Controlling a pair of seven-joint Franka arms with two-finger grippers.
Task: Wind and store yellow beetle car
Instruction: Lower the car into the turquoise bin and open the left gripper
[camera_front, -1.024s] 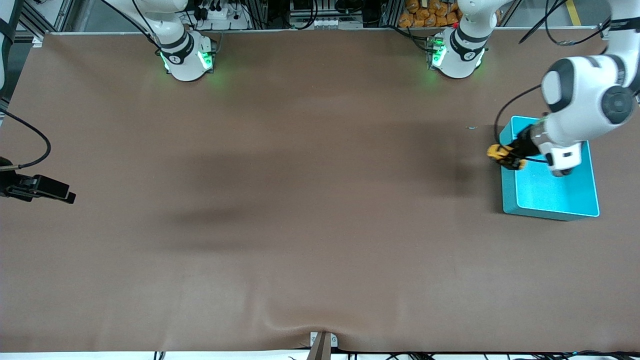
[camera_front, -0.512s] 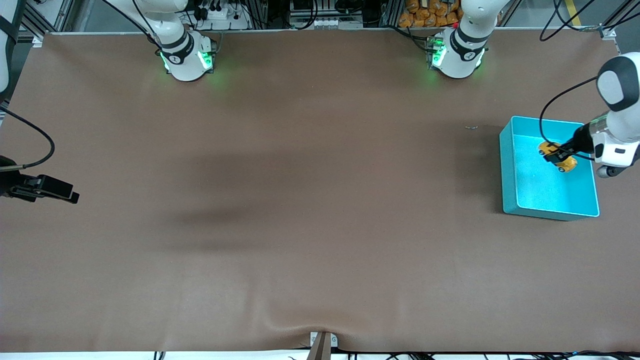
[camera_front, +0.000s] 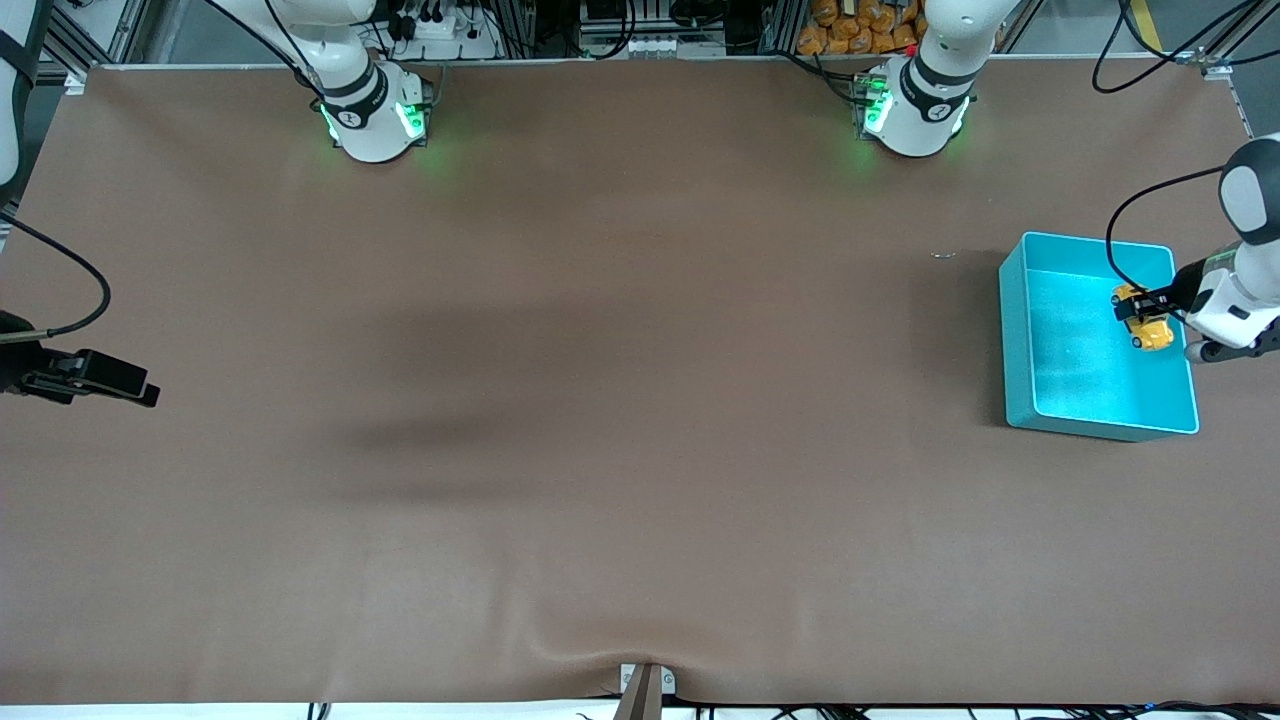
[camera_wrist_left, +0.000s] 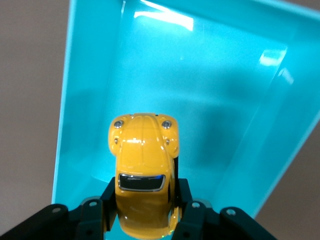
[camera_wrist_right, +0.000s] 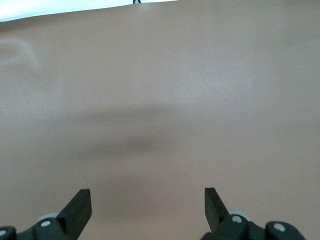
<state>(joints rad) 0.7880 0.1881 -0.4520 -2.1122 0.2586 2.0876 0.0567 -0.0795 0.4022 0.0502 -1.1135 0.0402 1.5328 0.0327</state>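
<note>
The yellow beetle car hangs above the inside of the turquoise bin, close to the bin wall at the left arm's end of the table. My left gripper is shut on the car, with one black finger on each flank and the car's nose pointing away from the wrist. My right gripper waits high over bare brown table at the right arm's end, open, with nothing between its fingers.
The brown table cover has a raised wrinkle near its front edge. A tiny speck lies on the cover beside the bin, toward the arm bases. Cables and orange items sit past the table's top edge.
My left gripper has carried the car from over the bin's rim to over its inside, toward the left arm's end. The right gripper has barely shifted.
</note>
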